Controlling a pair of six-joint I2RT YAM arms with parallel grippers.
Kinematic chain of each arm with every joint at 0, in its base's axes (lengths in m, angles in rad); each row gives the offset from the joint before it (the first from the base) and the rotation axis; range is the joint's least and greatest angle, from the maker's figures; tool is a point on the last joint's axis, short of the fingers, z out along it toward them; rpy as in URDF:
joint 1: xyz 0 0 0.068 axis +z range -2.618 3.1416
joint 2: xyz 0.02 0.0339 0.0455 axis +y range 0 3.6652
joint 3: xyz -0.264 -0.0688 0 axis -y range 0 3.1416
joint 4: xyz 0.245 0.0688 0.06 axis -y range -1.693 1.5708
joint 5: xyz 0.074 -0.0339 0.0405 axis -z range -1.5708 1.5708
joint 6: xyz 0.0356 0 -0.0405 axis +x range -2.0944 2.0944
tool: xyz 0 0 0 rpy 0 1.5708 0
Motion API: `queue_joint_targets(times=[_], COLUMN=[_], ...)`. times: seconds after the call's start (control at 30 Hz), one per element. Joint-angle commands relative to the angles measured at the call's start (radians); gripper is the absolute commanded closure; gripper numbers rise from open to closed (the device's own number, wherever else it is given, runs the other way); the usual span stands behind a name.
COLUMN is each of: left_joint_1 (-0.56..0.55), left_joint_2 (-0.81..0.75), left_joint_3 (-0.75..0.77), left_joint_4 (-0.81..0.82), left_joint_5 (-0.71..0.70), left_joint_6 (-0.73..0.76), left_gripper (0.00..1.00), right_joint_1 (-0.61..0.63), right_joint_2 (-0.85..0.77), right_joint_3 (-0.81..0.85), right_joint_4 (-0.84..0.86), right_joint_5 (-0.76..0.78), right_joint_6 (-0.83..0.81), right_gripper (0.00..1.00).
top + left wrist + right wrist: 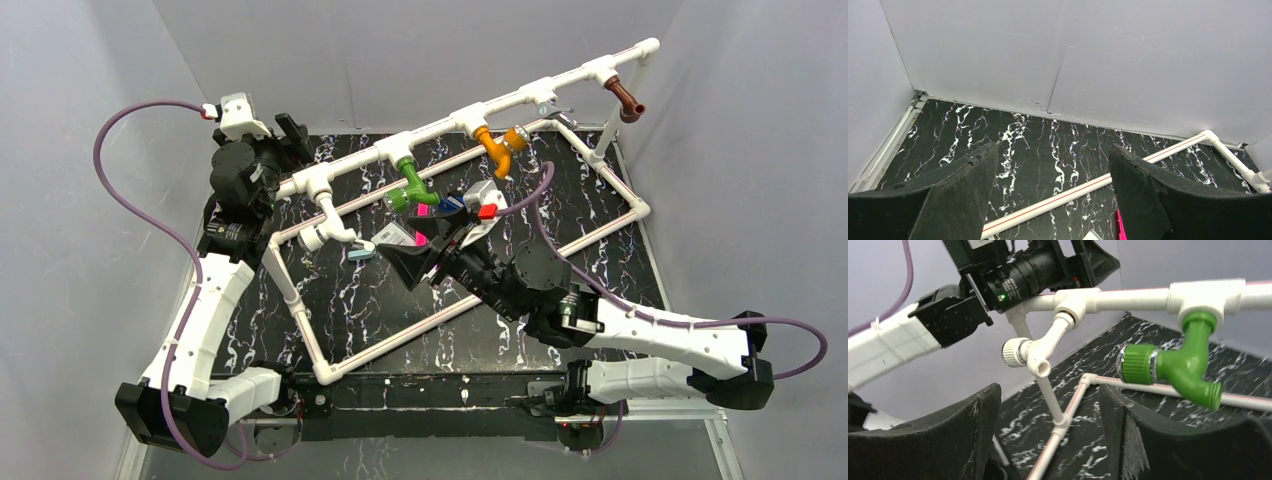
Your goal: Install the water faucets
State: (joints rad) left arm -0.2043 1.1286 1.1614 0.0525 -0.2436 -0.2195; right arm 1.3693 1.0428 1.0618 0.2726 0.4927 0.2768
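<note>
Five water faucets hang from the tees of the raised white pipe rail (pixel 520 98): white (pixel 330 228), green (pixel 413 187), orange (pixel 497 148), silver and brown (pixel 627 100). My right gripper (pixel 420 255) hovers over the table just in front of the green faucet, open and empty. In the right wrist view the right gripper (pixel 1049 390) points between the white faucet (pixel 1030 352) and the green faucet (pixel 1168 367), both above and beyond the fingertips. My left gripper (pixel 290 140) sits at the rail's left end, and the left gripper (pixel 1053 150) is wide open over bare table.
The white pipe frame (pixel 300 310) lies as a rectangle on the black marbled table (pixel 350 300); its red-striped bar (pixel 1068 192) crosses under the left fingers. Small pink and blue pieces (pixel 425 212) lie near the right gripper. Grey walls close in on three sides.
</note>
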Motion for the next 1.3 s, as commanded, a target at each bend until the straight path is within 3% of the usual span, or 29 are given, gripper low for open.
queue_joint_targets(times=[0.0, 0.2, 0.47, 0.9, 1.27], left_joint_1=[0.016, 0.016, 0.015, 0.016, 0.016], left_joint_2=[0.12, 0.122, 0.123, 0.134, 0.133], left_joint_3=[-0.139, -0.139, -0.138, -0.136, -0.137], left_joint_4=[-0.344, -0.344, -0.344, -0.347, -0.347], left_joint_5=[-0.014, -0.016, -0.021, -0.02, -0.019], left_joint_6=[0.003, 0.003, 0.005, 0.005, 0.004], left_gripper=[0.22, 0.22, 0.22, 0.22, 0.22], right_joint_1=[0.0, 0.001, 0.014, 0.084, 0.09], right_joint_2=[0.01, 0.048, 0.087, 0.246, 0.415], right_joint_3=[0.094, 0.173, 0.141, 0.171, 0.254], right_joint_4=[-0.097, -0.207, -0.143, -0.066, 0.098], right_joint_5=[-0.139, -0.34, -0.37, -0.155, 0.002], right_joint_6=[-0.381, -0.757, -1.23, -1.715, -1.873], right_gripper=[0.22, 0.24, 0.21, 0.19, 0.19])
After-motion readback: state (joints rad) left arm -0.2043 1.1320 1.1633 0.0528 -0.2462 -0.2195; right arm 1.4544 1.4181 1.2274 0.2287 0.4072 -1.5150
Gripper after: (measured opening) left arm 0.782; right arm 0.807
